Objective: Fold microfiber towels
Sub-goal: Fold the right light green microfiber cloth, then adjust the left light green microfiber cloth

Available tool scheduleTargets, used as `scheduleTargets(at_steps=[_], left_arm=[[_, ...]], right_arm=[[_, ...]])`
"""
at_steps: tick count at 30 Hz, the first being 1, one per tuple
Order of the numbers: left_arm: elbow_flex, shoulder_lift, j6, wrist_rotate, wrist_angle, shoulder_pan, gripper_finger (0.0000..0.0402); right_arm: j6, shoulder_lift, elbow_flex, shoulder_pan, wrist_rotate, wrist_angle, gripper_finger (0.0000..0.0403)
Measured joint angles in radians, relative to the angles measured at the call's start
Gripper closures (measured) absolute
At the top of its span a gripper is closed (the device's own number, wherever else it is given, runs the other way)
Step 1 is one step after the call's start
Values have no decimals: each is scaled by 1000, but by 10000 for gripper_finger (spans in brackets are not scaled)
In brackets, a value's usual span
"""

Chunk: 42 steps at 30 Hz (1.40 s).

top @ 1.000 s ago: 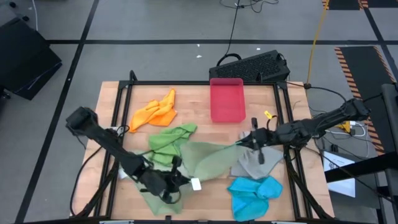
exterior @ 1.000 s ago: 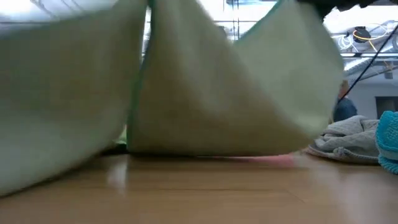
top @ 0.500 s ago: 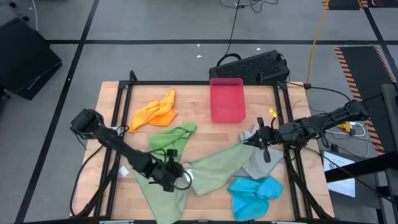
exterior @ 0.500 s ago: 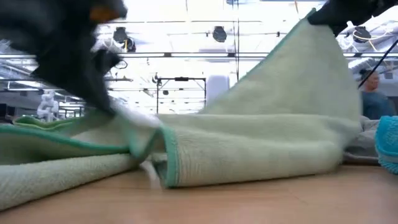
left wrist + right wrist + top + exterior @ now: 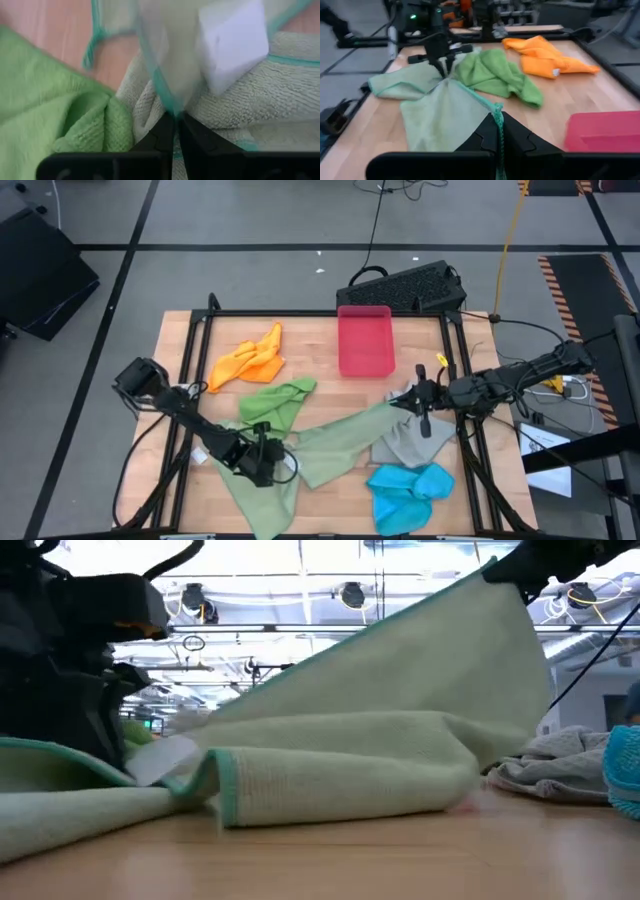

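wooden table [image 5: 320, 345] under scattered cloths. pale sage towel [image 5: 335, 445] stretched just in front of the pink tray [image 5: 365, 340], pinched at opposite corners by left gripper [image 5: 262, 463] and right gripper [image 5: 412, 402], both clamped on thin hems. could slip free, or drag the bright green towel [image 5: 270, 405] lying against it.

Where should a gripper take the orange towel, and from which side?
The orange towel lies crumpled, apart from the others. Probably best pinched from above at the corner pointing toward the table's far edge, which sticks out free of the bunched folds.
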Motion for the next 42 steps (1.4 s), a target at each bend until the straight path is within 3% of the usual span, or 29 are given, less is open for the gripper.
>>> scheduleTargets(at_steps=[3, 8, 15, 20, 25, 32, 36, 40, 42], left_arm=[[0, -87, -11, 1, -10, -12, 375], [2, -186, -1, -148, 5, -54, 362], [-98, -132, -218, -70, 84, -61, 320], [-198, -45, -335, -20, 196, -51, 332], [-202, -44, -424, -43, 75, -26, 355], [-168, -200, -293, -8, -38, 13, 390], [-116, -321, -183, -28, 1, 42, 397], [-83, -367, -18, -51, 59, 84, 367], [-56, -369, 35, -59, 6, 108, 339]], right_arm=[[14, -12, 0, -4, 25, -18, 401], [21, -16, 0, -13, 21, -22, 401], [21, -15, 0, -13, 16, -31, 401], [21, -15, 0, -13, 15, -46, 401], [48, -15, 0, -13, 14, -61, 401], [81, -15, 0, -13, 16, -102, 401], [73, -15, 0, -13, 16, -97, 401], [67, -15, 0, -13, 16, -94, 401], [63, -15, 0, -13, 16, -98, 401]])
